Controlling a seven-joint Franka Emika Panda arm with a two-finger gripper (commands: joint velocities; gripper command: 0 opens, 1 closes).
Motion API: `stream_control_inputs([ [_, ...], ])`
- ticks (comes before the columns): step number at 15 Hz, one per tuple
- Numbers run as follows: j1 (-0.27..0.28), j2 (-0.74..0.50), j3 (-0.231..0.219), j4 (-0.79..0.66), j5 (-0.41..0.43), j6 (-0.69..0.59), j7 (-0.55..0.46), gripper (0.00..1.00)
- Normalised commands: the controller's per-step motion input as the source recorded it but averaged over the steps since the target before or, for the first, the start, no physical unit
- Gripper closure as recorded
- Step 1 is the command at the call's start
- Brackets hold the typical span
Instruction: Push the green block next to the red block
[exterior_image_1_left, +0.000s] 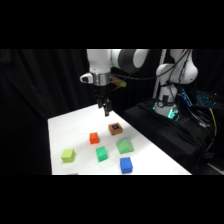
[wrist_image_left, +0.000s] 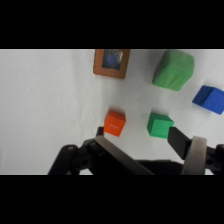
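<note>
Wrist view: gripper fingers spread apart, nothing between them. One dark finger tip just beside red block, at its lower left corner; other finger just beside green block, at its lower right. Red and green blocks side by side with a bare strip of white table between, not touching. Further out: brown block with dark blue mark on top beyond the red one, cut by the picture's top; larger pale green block beyond the green one; blue block off at right edge.

Side view: gripper hanging above the table's far part, off the surface, arm reaching in from upper right. Red block near the table's middle, green block nearer the camera and slightly right of it, apart. Brown block right of and behind red. Pale green block right of green block, close. Blue block at the front. Yellow-lime block far left, well apart from the rest. Table white, dark backdrop around.
</note>
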Motion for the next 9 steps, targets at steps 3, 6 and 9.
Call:
stream_control_inputs([
  [3, 0.042, 0.01, 0.054, 0.06, -0.015, 0.01, 0.11, 0.00],
  [6, 0.153, 0.16, 0.131, 0.22, -0.047, 0.00, 0.33, 0.00],
  [9, 0.227, 0.35, 0.157, 0.39, -0.095, 0.01, 0.45, 0.00],
])
